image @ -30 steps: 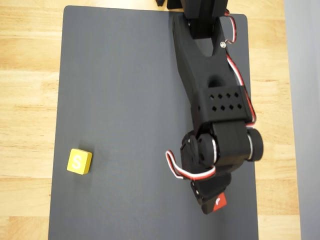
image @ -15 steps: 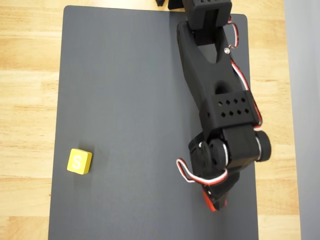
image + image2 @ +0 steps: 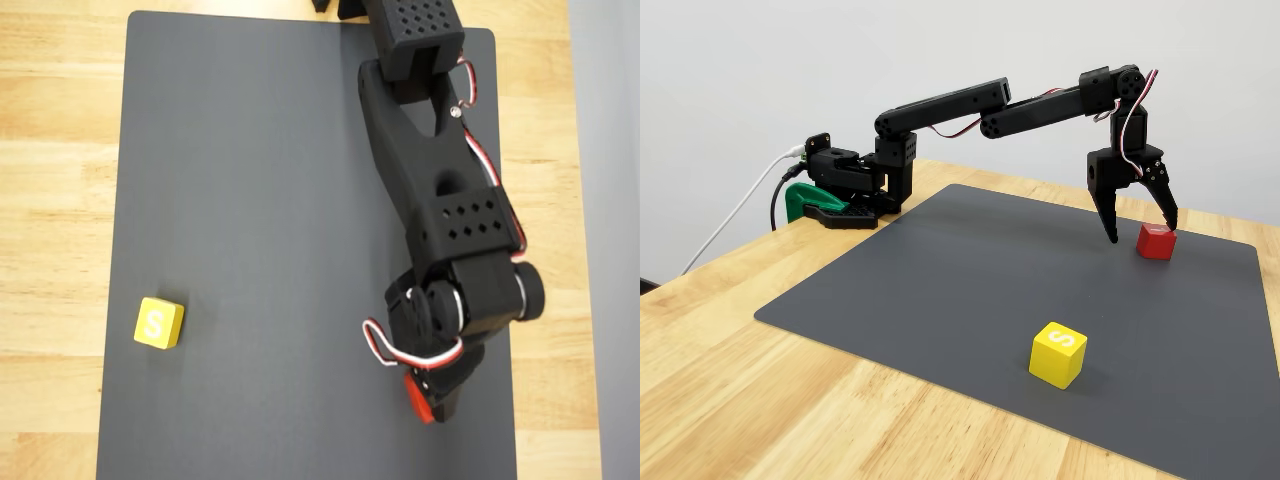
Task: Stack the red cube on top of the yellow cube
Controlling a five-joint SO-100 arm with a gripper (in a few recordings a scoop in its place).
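Dark grey mat (image 3: 940, 300) on wooden table (image 3: 730, 390), taken as landmark. Left to right in the fixed view:
- Arm base clamped just off the mat's far left corner.
- Yellow cube (image 3: 1058, 354), "S" up, on the mat's near part.
- Gripper (image 3: 1138, 226), fingers spread wide, empty, tips low over the mat's far right part.
- Red cube (image 3: 1156, 241), resting on the mat, at the right fingertip.

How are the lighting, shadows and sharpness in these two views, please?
Overhead view: even, soft light, no glare on the matte mat; the yellow cube is crisp with a faint shadow; the red cube is mostly hidden under the arm. Fixed view: sharp throughout, soft shadows beside the yellow cube and red cube; the hand is unblurred.
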